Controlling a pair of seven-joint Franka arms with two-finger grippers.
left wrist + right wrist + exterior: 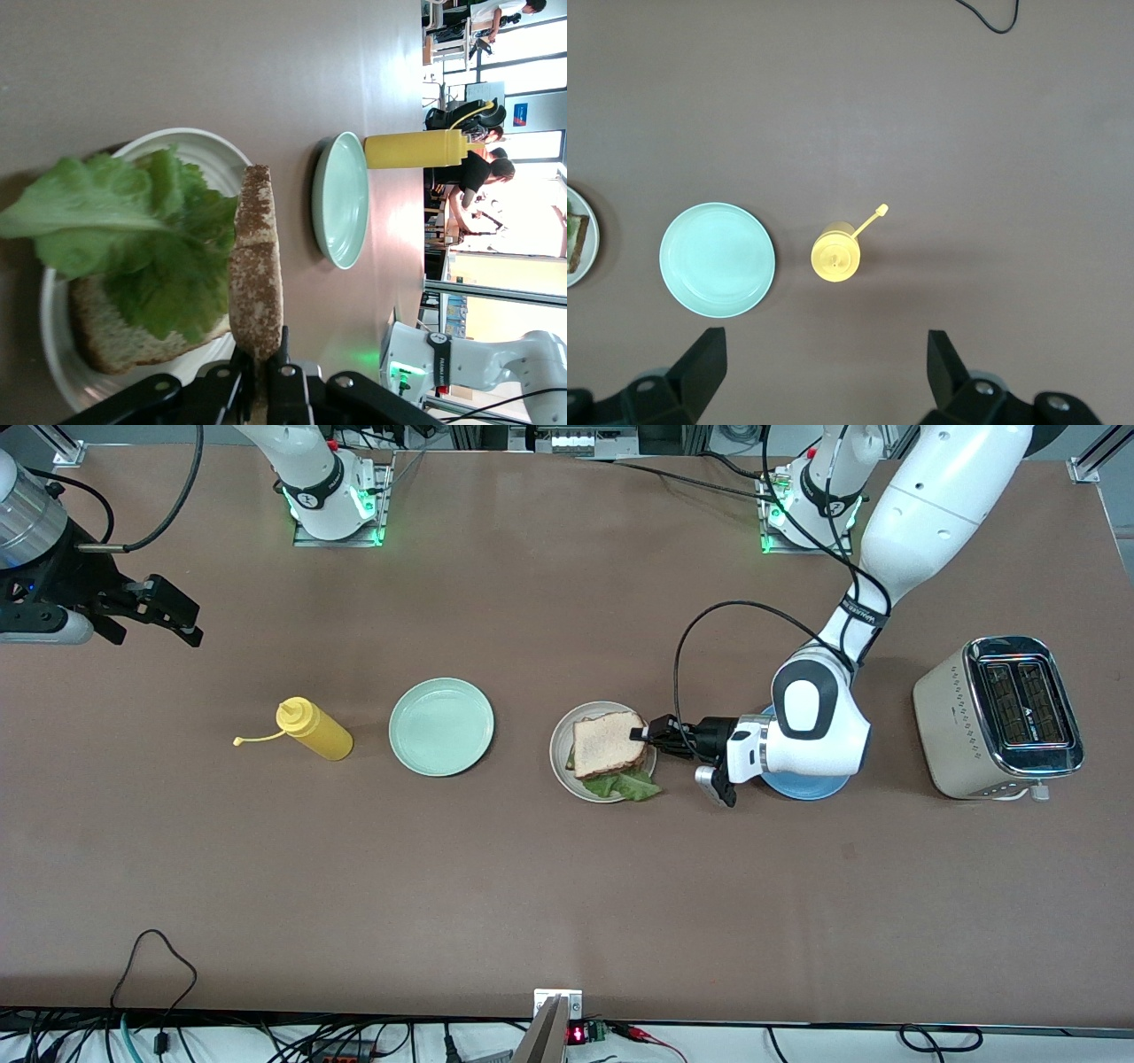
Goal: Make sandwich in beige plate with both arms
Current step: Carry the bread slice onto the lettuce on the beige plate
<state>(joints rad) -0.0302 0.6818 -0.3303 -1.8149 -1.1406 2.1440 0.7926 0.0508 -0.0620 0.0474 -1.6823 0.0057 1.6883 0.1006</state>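
Right gripper (155, 615) waits up in the air at the right arm's end of the table, fingers spread wide, holding nothing; its wrist view looks down on the yellow mustard bottle (835, 257) and the mint green plate (718, 259). Moving along the table: mustard bottle (315, 729) standing upright, then mint green plate (441, 726), then the beige plate (563, 766), near the middle of the table. On it sits a bottom slice with a lettuce leaf (631, 785) spilling over the rim toward the front camera. The top slice (608, 744) is over the stack and pinched at its edge by the left gripper (641, 734), fingers closed on the crust. Left wrist view shows that slice (256, 266) tilted up on edge, one side down by the lettuce (142, 235) and bottom slice (102, 332), not lying flat yet. Key relation: the slice's flat face leans over the lettuce, held edge on the left arm's side, so lowering and letting go should drop it onto the stack. Left arm is clearly the nearer one. The blue plate (806, 786) sits under the left arm's wrist, the toaster (999, 717) at the left arm's end.
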